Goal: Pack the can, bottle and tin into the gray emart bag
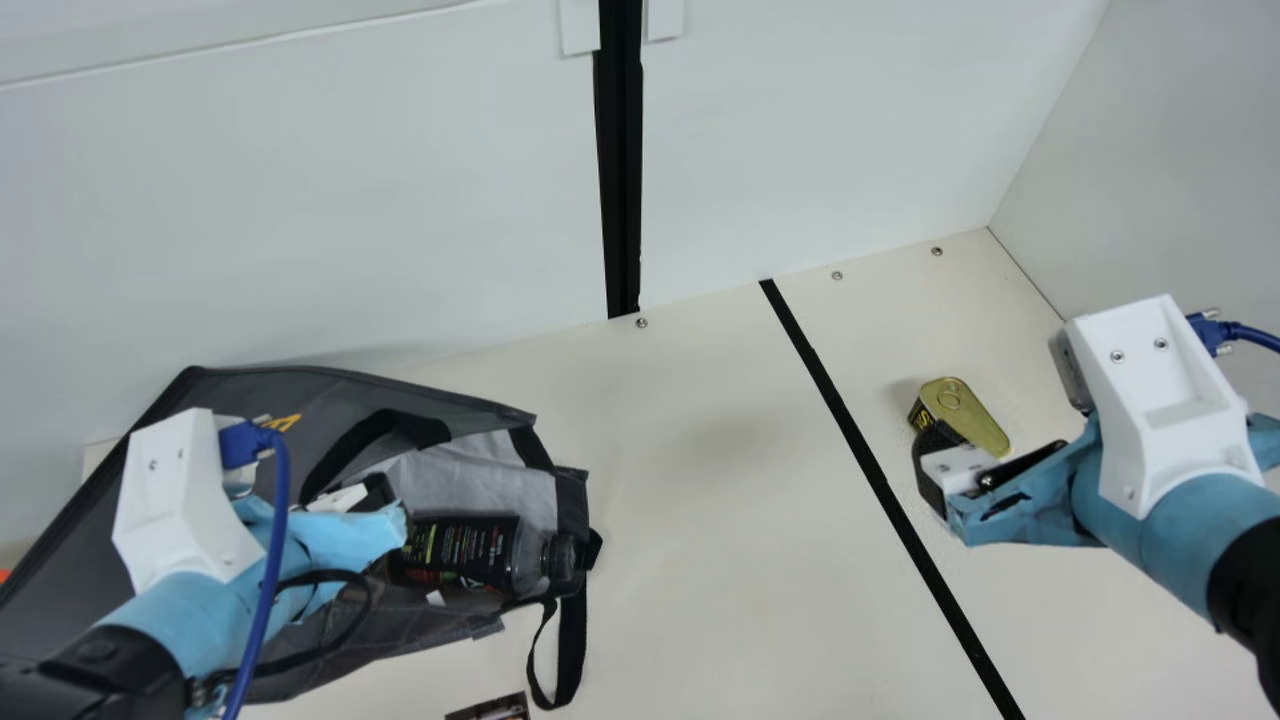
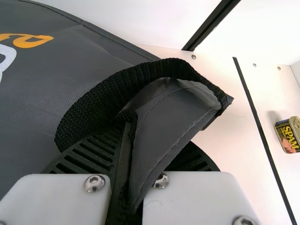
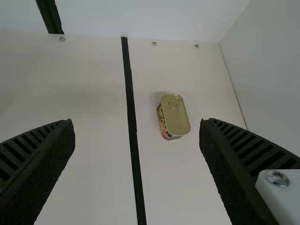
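Gray emart bag (image 1: 320, 390), one of it, lies at the left with its mouth facing right, one bottle (image 1: 480, 555) lying in the mouth with its cap end near the rim, while the left tool (image 1: 375, 492) has the bag's edge and black handle pinched. One tin (image 1: 965, 410) rests beyond the single black stripe (image 1: 850, 430), its sides apart from the back and right walls, and a broad stretch of surface (image 1: 700, 450) separates bag from stripe. Near the tin, the right tool (image 1: 940, 465) is spread wide.
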{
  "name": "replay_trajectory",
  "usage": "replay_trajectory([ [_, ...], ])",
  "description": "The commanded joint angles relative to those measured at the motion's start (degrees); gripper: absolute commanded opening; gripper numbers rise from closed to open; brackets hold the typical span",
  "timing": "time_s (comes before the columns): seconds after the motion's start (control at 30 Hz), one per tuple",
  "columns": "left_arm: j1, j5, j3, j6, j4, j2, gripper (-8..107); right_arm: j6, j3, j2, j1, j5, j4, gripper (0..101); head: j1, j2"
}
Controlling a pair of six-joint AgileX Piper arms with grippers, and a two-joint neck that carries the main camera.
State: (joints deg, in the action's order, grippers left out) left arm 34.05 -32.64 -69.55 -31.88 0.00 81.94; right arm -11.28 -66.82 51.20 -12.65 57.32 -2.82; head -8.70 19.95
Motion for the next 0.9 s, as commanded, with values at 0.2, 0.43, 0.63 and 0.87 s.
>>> replay_trajectory([
  [0.2, 0.0, 0.0, 0.0, 0.0, 0.0, 0.0, 10, 0.07, -1.13, -0.35, -0.92, 1.93, -0.3, 91, -1.3, 0.05],
  [0.43, 0.0, 0.0, 0.0, 0.0, 0.0, 0.0, 10, -0.04, -1.88, -0.58, -1.4, 3.08, -0.22, 91, -1.3, 0.05],
  [0.63, 0.0, 0.0, 0.0, 0.0, 0.0, 0.0, 10, -0.35, -2.5, -0.65, -2.0, 3.98, -0.06, 91, -1.3, 0.05],
  [0.87, 0.0, 0.0, 0.0, 0.0, 0.0, 0.0, 10, -1.03, -3.0, -0.5, -2.97, 4.65, 0.51, 91, -1.3, 0.05],
])
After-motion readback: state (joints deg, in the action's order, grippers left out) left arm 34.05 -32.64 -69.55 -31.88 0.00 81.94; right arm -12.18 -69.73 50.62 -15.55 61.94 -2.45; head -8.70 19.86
